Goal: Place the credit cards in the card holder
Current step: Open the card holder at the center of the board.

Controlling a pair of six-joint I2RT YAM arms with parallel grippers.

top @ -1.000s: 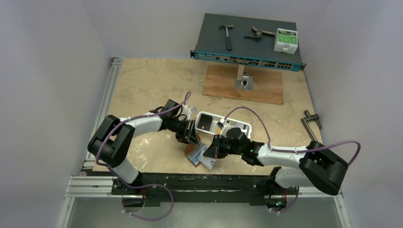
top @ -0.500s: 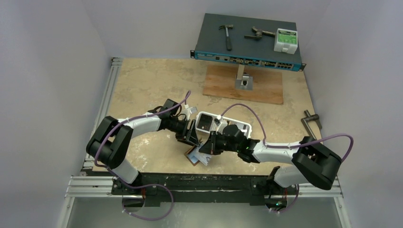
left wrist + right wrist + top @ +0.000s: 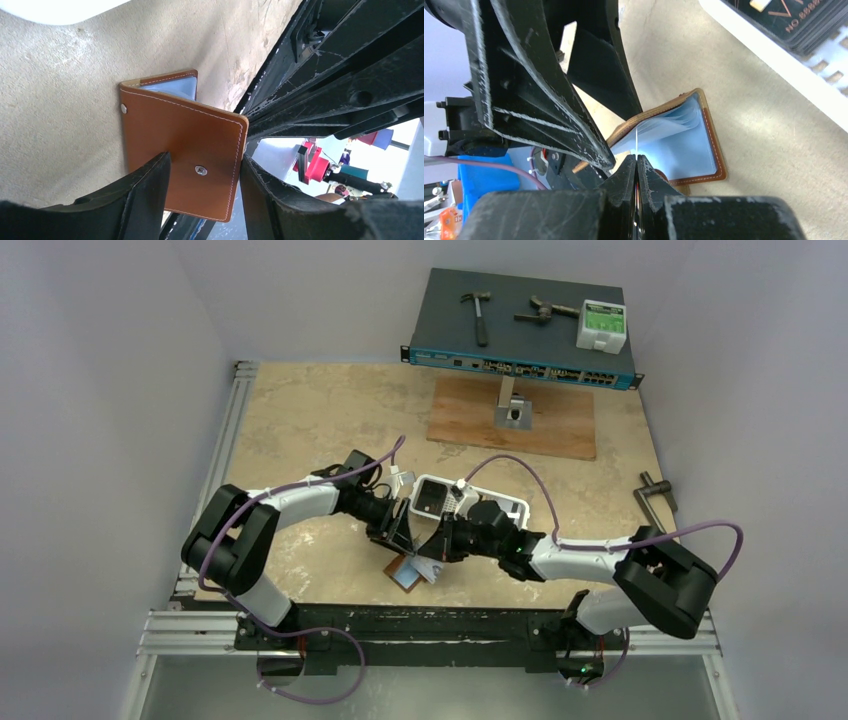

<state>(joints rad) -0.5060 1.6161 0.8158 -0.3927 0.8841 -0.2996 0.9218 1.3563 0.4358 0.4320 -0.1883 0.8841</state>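
Top external view: the card holder (image 3: pixel 408 571) lies on the counter (image 3: pixel 300 420) just on the near side of the white tray (image 3: pixel 512 503), toward the arm bases. The left gripper (image 3: pixel 398 530) and right gripper (image 3: pixel 440 540) meet over it and hide all but a brown corner and some pale lining.

Left wrist view: the holder is open, with one leather cover raised off the counter. The left gripper's jaws are about half apart, with one finger (image 3: pixel 147 192) at the right edge of that cover and the other in front of its face. It does not look pinched across its width, and contact at the second finger is hard to confirm. The leather is soft and will likely flex, so the stitched edges near the snap stud seem the firmest hold.

Right wrist view: the right gripper's jaws are pressed together on a thin pale sliver seen edge-on, which I take for a credit card (image 3: pixel 637 142). Its face and colour cannot be read. It points at the blue inner pockets (image 3: pixel 674 145) beside the tray. Such a card is light, stiff and slick, so it is best held by one short end, leaving its length free to slide in. The pocket mouths are not distinguishable. The tray is cut off at the frame edge, with black cards (image 3: pixel 794 20) in it.
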